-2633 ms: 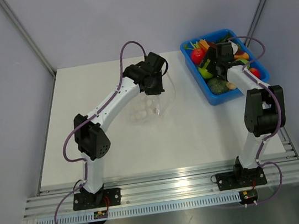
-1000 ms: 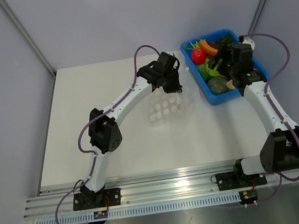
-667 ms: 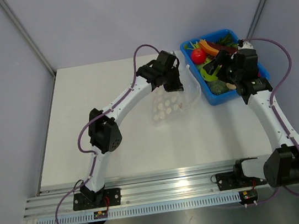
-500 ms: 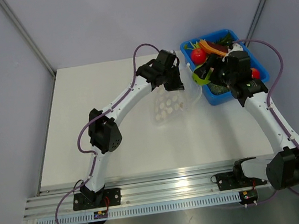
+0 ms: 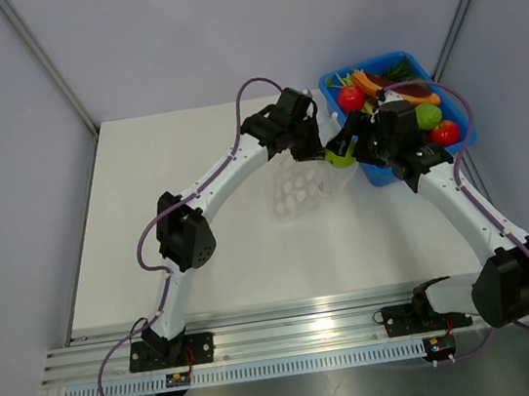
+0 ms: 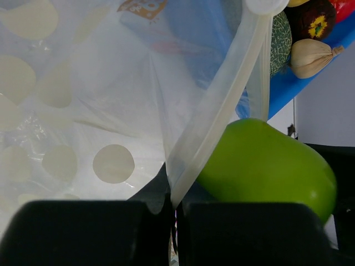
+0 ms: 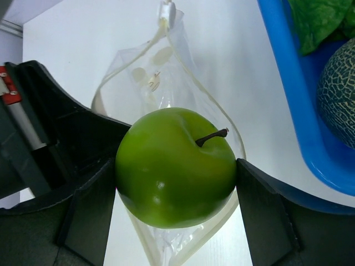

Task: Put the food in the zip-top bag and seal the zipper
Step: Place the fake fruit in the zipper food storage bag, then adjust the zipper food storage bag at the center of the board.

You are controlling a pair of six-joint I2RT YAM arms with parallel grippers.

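the zip-top bag (image 5: 294,186) lies in the far right part of the table (image 5: 204,256), its long axis running diagonally from near-left to far-right, with the mouth raised and turned toward the blue tray (image 5: 379,174) in the far right corner. the left gripper (image 5: 308,143) is pinched together on the zipper (image 6: 222,111); the left wrist view shows the strip rising from between the closed jaws as a pale band, which the top view is too small to show. the right gripper (image 7: 175,188) is clamped on a green apple (image 7: 175,160), one finger on each side, just over the open mouth of the bag. the right wrist view shows the apple's stem pointing up toward the camera and tilted to the tray side; from above only a sliver of the apple (image 5: 340,155) shows past the fingers. in the left wrist view the apple (image 6: 266,166) sits just beside the strip, its lower edge cut off by the black finger. whether the apple touches the plastic cannot be told. the bag's bottom end is out of both wrist views.
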